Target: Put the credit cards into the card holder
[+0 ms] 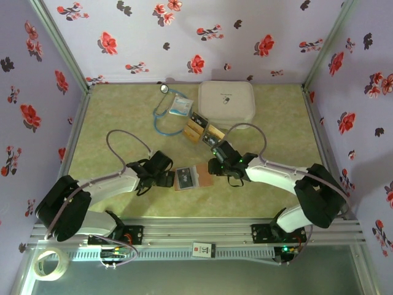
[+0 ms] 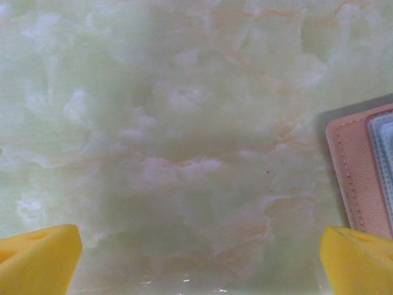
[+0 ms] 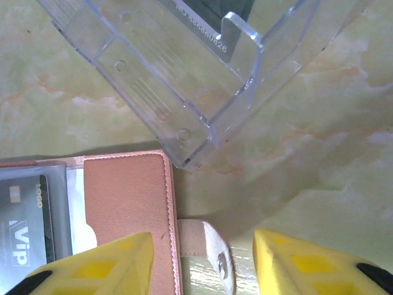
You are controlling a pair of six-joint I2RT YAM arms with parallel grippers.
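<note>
Green marbled tabletop, floral walls. Card holder lies open near the front, long side left-right, between the grippers. Remaining credit cards sit just beyond the right gripper, so that arm's closer. Its fingers are part-spread and empty; left gripper gapes wide.

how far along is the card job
One black card sits in the card holder. Nothing is in hand: the right gripper has open, empty jaws at its edge. Several credit cards lie in the clear tray, left to move.
</note>
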